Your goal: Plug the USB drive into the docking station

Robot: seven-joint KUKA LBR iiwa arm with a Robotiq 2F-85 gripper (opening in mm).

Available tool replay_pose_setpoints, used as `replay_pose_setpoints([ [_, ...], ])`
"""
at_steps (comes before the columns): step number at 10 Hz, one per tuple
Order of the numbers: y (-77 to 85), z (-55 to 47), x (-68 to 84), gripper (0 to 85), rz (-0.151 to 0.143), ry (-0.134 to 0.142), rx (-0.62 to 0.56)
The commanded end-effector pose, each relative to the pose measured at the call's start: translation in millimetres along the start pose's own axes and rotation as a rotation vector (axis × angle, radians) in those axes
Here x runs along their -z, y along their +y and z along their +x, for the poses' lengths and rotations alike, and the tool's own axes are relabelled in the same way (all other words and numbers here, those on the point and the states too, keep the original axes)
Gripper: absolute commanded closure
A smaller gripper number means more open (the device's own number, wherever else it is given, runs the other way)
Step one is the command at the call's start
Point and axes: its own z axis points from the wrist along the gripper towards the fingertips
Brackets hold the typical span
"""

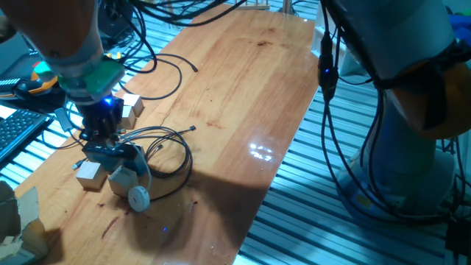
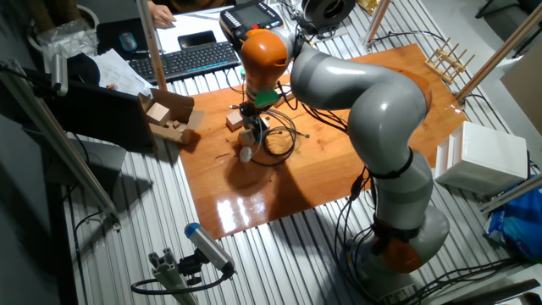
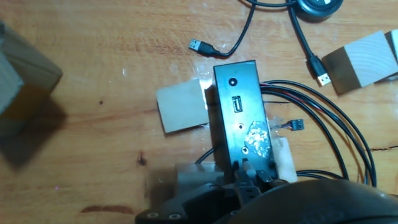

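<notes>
The docking station (image 3: 239,118) is a flat dark box lying on the wooden table, with a USB port (image 3: 236,104) facing up and thin black cables running off its right side. In the hand view my gripper (image 3: 241,171) hangs over the box's near end, below the port. Its dark fingertips (image 3: 235,168) stand close together on a small dark piece that I take for the USB drive, which is mostly hidden. In one fixed view the gripper (image 1: 103,138) points straight down onto the docking station (image 1: 118,153). In the other fixed view the hand (image 2: 254,119) covers the docking station.
Pale wooden cubes (image 3: 364,59) (image 1: 90,173) (image 1: 132,108) lie around the docking station. A loose cable plug (image 3: 199,45) and a second plug (image 3: 323,78) lie beyond it, by a round black puck (image 3: 317,7). A white disc hangs in front. A keyboard (image 2: 190,58) sits behind.
</notes>
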Motion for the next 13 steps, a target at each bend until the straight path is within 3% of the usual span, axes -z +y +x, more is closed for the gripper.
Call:
replay_pose_setpoints([
  [1,-2.6,1.2,-4.2,85.0,0.003,0.005,0.006],
  [2,-7.1,2.0,-8.2,85.0,-0.027,0.016,0.007],
  [3,-8.1,2.2,-9.2,85.0,-0.037,0.021,0.005],
  [7,-6.9,4.5,-13.9,85.0,-0.015,0.041,-0.005],
  [10,-3.4,12.1,-18.5,85.0,-0.012,0.043,-0.005],
  [13,-3.6,10.9,-18.6,85.0,-0.012,0.046,-0.005],
])
